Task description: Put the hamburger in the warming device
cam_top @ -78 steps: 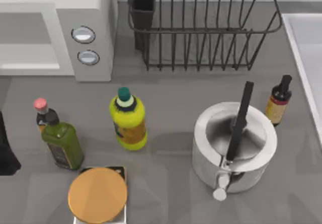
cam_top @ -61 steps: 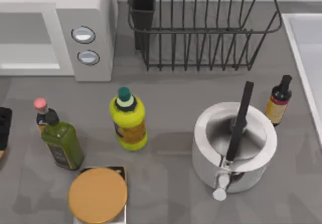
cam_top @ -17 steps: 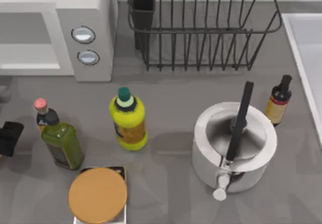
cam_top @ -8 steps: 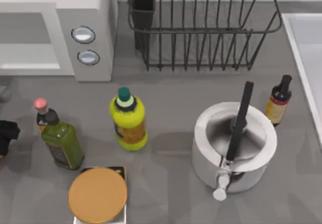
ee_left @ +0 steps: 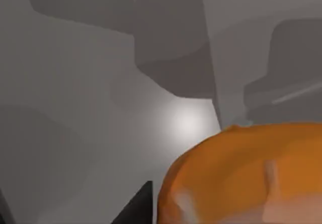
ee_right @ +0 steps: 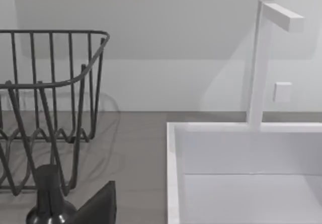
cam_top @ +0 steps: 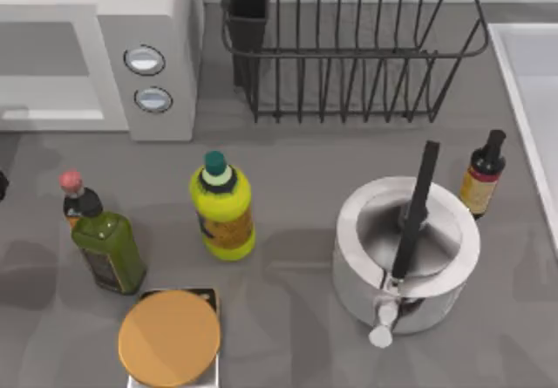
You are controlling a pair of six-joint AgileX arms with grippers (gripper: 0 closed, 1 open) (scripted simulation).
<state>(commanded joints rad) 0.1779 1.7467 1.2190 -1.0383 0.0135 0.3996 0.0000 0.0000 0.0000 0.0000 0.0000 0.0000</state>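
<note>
The hamburger (ee_left: 241, 176) sits close under the left wrist camera as a rounded orange mass with a paler, pinkish-tan band low on it, and a dark wedge of the left claw (ee_left: 138, 206) stands just beside it; whether the claw is clamped on the hamburger I cannot tell. Behind it in that view lie only grey planes and shadow. From the top view a small dark sliver of the left arm (cam_top: 3, 184) shows at the left edge of the worktop (cam_top: 305, 170), in front of the warming device (cam_top: 96, 52), whose two silver knobs (cam_top: 145, 60) face the camera (the box fills the far left corner). Half a second ago the dark mass at that edge was larger and lower, level with the green bottle (cam_top: 108, 250); now it has drawn almost off the edge and nearer the warming device. Beside the green bottle stand a small pink-capped bottle (cam_top: 73, 192), a yellow bottle (cam_top: 223, 207) and an orange disc on a square base (cam_top: 169, 337). Further right are the wire rack (cam_top: 349, 48), a steel pot (cam_top: 406, 253) and a small dark bottle (cam_top: 482, 177). The right wrist view shows the rack's end (ee_right: 45, 108), a white sink (ee_right: 241, 168) with its tap (ee_right: 261, 63), and a dark tip of the right claw (ee_right: 100, 204); I cannot tell how that claw is set.
</note>
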